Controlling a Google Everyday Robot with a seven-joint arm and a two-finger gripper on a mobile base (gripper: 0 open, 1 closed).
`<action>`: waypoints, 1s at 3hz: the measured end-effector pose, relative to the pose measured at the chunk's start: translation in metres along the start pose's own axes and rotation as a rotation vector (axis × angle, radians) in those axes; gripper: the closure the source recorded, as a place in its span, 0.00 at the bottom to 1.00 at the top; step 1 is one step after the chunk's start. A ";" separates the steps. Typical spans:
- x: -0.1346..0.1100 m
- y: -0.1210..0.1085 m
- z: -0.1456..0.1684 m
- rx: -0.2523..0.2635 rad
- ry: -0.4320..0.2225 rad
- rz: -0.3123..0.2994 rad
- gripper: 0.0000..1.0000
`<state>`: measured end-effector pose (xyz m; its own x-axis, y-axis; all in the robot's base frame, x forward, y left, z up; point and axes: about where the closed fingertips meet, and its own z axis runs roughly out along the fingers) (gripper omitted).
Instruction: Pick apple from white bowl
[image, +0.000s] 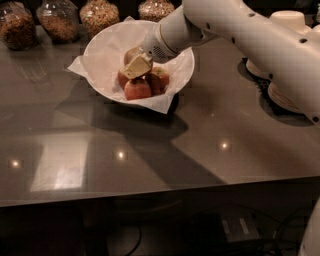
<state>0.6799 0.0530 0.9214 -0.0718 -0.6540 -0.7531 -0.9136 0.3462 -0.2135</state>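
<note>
Gripper (136, 66) sits in white bowl (95, 60) by table's far edge, against apple (130, 53); grip state: cannot tell. Risks: apple rolls into smaller apples (138, 89), or paper liner (162, 104) snags.

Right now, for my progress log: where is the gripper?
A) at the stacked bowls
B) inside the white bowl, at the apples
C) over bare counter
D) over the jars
B: the gripper sits inside the white bowl's rim, right at the apples.
</note>
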 end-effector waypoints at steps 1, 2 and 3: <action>-0.008 0.000 -0.016 0.004 0.005 -0.030 1.00; -0.019 -0.002 -0.046 0.021 -0.002 -0.069 1.00; -0.027 -0.003 -0.073 0.033 -0.010 -0.099 1.00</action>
<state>0.6552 0.0206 0.9879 0.0223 -0.6795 -0.7333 -0.9025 0.3019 -0.3072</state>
